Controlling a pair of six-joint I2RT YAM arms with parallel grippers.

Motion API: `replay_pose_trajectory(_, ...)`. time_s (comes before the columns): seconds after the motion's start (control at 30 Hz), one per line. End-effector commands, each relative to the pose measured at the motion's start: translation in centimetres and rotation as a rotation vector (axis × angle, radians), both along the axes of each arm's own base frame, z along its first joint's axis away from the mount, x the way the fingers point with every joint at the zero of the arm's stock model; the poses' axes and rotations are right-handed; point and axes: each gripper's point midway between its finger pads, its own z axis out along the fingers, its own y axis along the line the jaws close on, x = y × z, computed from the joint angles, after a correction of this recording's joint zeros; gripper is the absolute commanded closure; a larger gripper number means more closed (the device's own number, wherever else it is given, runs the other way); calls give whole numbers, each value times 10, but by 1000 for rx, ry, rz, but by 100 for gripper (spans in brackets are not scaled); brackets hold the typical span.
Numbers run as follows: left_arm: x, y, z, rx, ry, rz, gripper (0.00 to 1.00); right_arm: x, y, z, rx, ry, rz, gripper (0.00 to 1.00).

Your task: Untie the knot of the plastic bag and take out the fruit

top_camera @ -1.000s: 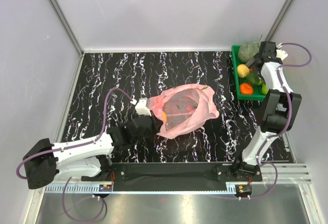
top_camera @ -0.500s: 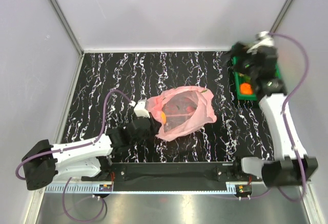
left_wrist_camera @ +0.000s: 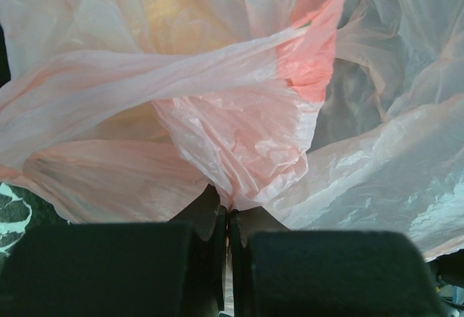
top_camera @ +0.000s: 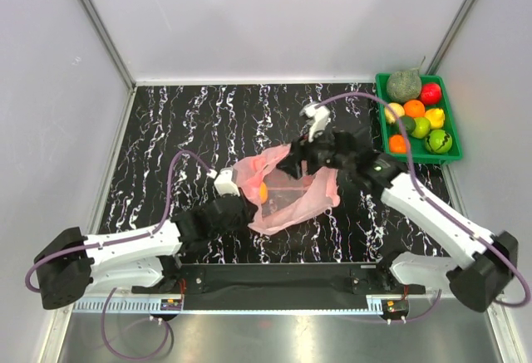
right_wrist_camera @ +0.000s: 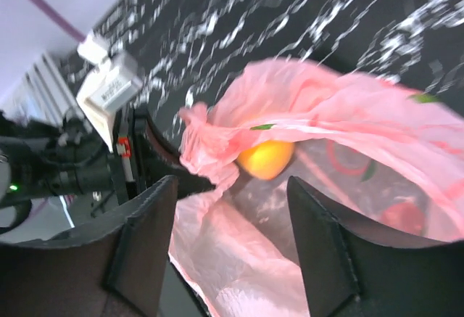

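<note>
The knot is judged undone, since the bag point(top_camera: 291, 193), lying at the middle of the tabletop point(top_camera: 183, 122), gapes open; the step in hand is taken to be the removal of fruit. The bag's left edge is pinched in the closed left claw point(left_wrist_camera: 226, 215). The right claw point(right_wrist_camera: 232, 208) is held over the mouth, fingers apart, nothing between them. Next, it would have to be lowered onto the orange fruit point(right_wrist_camera: 266, 159) without film being caught. One bag is counted, and one fruit plainly inside; redder shapes within cannot be identified. In the tray point(top_camera: 381, 89) at the far right corner are counted one melon point(top_camera: 405, 85), one red fruit point(top_camera: 430, 93) and about seven small ones, crowded
</note>
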Motion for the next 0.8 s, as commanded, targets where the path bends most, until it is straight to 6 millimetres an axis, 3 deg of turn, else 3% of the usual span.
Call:
replay_pose_trajectory(0.0, 1, 11, -4, -6, 2, 49, 100, 1, 22, -13, -64, -41, 50, 32)
replay_pose_trajectory(0.1, 0, 19, -9, 18, 15, 76, 100, 5, 35, -33, -100, -22, 43, 46)
replay_pose_trajectory(0.13, 0, 22, -9, 17, 18, 90, 100, 6, 39, -44, -127, -7, 44, 57)
replay_pose_trajectory(0.2, -1, 29, -12, 40, 25, 111, 100, 5, 46, -54, -142, 5, 54, 69)
replay_pose_trajectory(0.27, -2, 35, -12, 42, 27, 130, 100, -3, 57, -71, -177, 33, 90, 78)
replay_pose_trajectory(0.33, -1, 39, -9, 42, 21, 149, 100, -10, 65, -86, -213, 55, 112, 80)
replay_pose_trajectory(0.37, 0, 40, -6, 35, 15, 153, 100, -23, 75, -90, -221, 58, 148, 80)
replay_pose_trajectory(0.5, 1, 44, -2, 40, 6, 168, 100, -37, 85, -113, -275, 71, 148, 76)
replay_pose_trajectory(0.63, 2, 48, -1, 58, 5, 186, 100, -31, 86, -141, -335, 109, 70, 71)
replay_pose_trajectory(0.7, 3, 53, 1, 76, 6, 206, 100, -26, 88, -147, -355, 97, 35, 57)
replay_pose_trajectory(0.77, 3, 58, 3, 93, 6, 223, 100, -17, 90, -155, -373, 83, -7, 36)
